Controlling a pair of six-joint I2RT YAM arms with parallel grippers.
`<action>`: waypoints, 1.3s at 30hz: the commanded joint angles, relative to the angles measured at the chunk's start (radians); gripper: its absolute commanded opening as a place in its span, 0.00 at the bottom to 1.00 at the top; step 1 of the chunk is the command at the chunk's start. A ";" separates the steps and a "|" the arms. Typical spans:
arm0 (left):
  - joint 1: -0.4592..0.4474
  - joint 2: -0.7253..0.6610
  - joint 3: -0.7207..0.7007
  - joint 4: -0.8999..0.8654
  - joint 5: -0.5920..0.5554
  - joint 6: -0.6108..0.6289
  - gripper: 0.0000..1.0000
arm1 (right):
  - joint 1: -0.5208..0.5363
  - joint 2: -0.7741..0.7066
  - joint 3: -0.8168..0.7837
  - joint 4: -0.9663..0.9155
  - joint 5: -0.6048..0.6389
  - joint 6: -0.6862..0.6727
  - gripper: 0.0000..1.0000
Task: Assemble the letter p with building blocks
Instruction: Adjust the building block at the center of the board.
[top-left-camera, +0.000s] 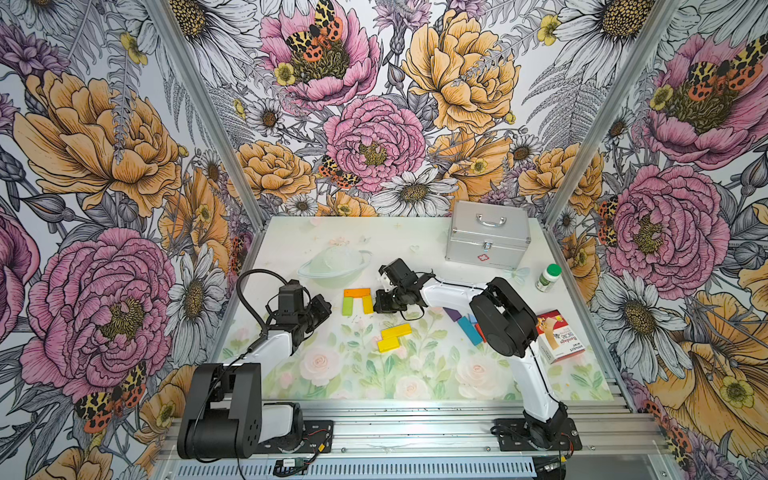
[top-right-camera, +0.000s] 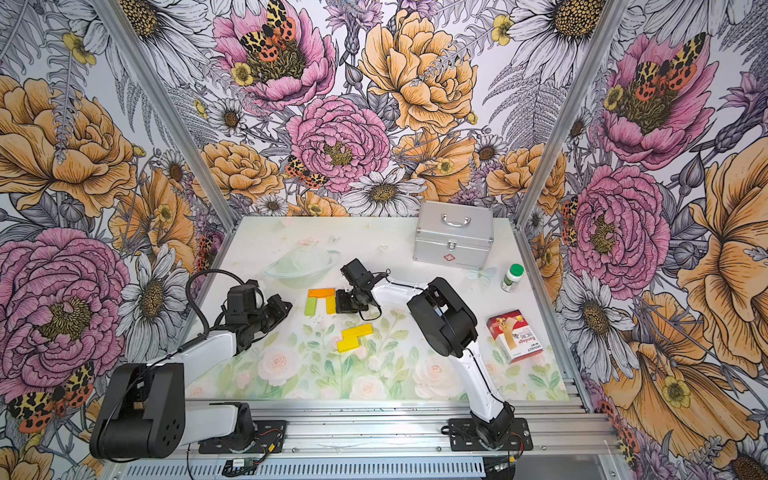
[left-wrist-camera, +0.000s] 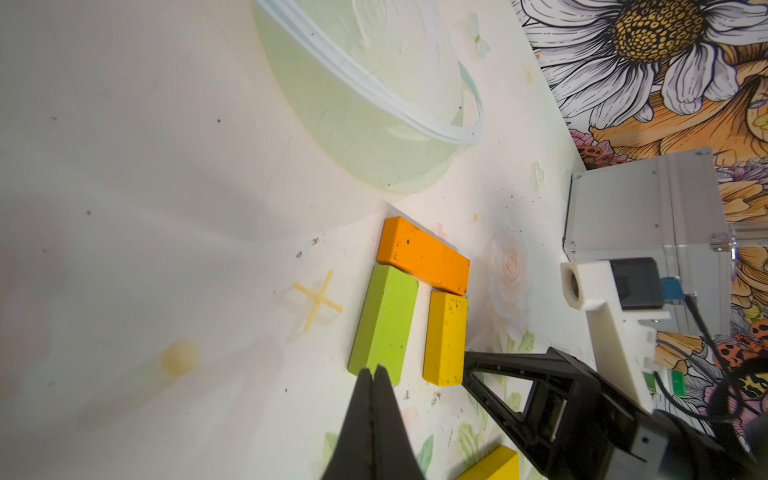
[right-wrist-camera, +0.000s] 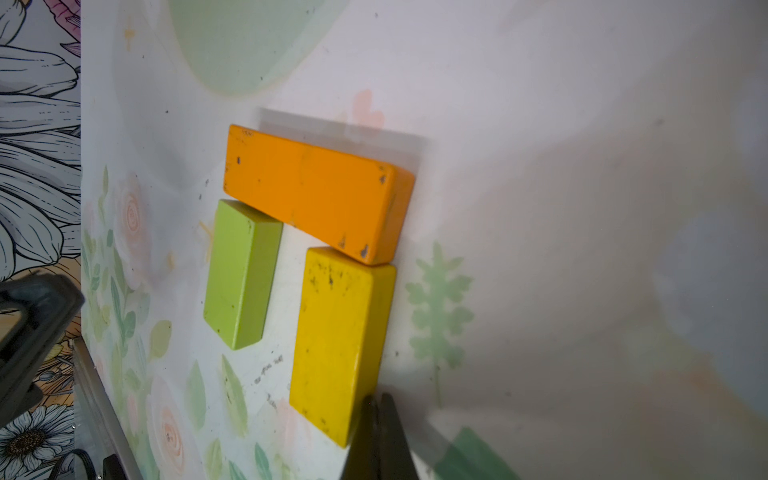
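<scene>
Right wrist: scuffed orange block (right-wrist-camera: 316, 191) caps green block (right-wrist-camera: 241, 274), yellow block (right-wrist-camera: 340, 345); left gripper (left-wrist-camera: 374, 372), right gripper (right-wrist-camera: 380, 401) closed empty.

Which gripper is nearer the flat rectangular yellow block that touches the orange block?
Right. The shut right gripper is at that yellow block's robot-side corner. The shut left gripper is in the air to the left of the flat green block beside it.

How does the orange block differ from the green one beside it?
The orange block lies crosswise; the green block runs at right angles, its end against the orange's long side. Orange shows dark chips at its corners; green looks cleaner. Both are rectangular blocks lying flat on the table.
</scene>
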 joint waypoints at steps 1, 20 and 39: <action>0.014 -0.010 -0.018 0.003 0.022 0.026 0.00 | 0.008 0.030 -0.005 -0.013 0.010 0.002 0.00; -0.098 0.065 -0.035 0.023 0.002 0.010 0.00 | 0.005 -0.032 -0.060 -0.013 0.017 -0.004 0.00; -0.150 0.184 -0.007 0.079 -0.002 -0.005 0.00 | 0.047 -0.075 -0.108 -0.010 -0.021 -0.006 0.00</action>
